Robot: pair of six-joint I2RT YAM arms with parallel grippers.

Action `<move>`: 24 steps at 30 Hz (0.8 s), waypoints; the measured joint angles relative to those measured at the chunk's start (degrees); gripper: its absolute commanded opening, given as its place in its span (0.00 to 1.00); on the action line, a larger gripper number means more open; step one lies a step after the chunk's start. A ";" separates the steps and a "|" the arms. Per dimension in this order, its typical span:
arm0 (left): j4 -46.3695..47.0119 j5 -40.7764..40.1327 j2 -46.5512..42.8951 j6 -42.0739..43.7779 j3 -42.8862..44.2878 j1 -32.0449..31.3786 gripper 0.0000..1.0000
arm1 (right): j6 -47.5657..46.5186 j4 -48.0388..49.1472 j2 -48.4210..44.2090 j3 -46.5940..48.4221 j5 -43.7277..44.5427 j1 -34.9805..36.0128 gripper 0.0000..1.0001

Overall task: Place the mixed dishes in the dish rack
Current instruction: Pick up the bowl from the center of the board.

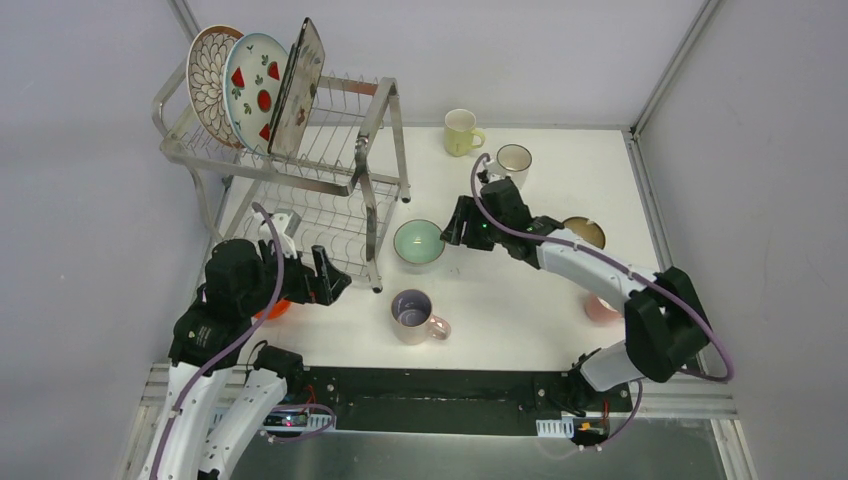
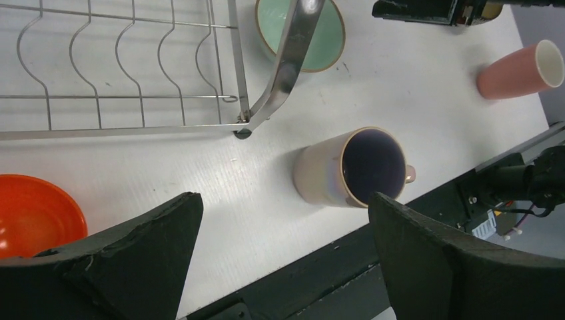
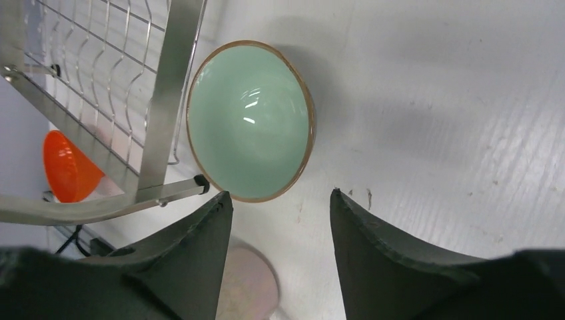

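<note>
1. Right gripper (image 3: 276,197): fingers partly spread, pinching nothing. The mint bowl (image 3: 250,120) sits just ahead of its tips, beside the dish rack (image 3: 170,87) leg.
2. Likely step: grasping the bowl's rim.
3. Next: straddle the rim, pinch, lift rackward.
4. Left gripper (image 2: 283,198): spread wide, empty.

Readable text: none in any view.
Dish rack (image 1: 300,178): no legible brand mark.
Circuit boards (image 1: 298,421): markings too small to read.

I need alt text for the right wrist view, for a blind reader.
The right gripper, jaws apart, points at the rim of a mint bowl on a white table. A silver dish rack stands left of it, with an orange bowl beyond.
</note>
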 measured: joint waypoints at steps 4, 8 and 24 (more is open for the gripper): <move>1.46 0.00 0.59 1.46 -2.95 0.00 0.99 | -5.81 2.82 4.81 1.53 -0.79 0.20 0.60; 2.97 0.00 0.74 3.08 -4.48 0.00 0.99 | -17.11 2.93 7.41 4.07 -2.95 0.50 0.66; 4.50 -1.49 -0.92 4.76 -5.84 0.00 0.99 | -69.88 5.20 5.64 0.20 -21.75 3.17 0.54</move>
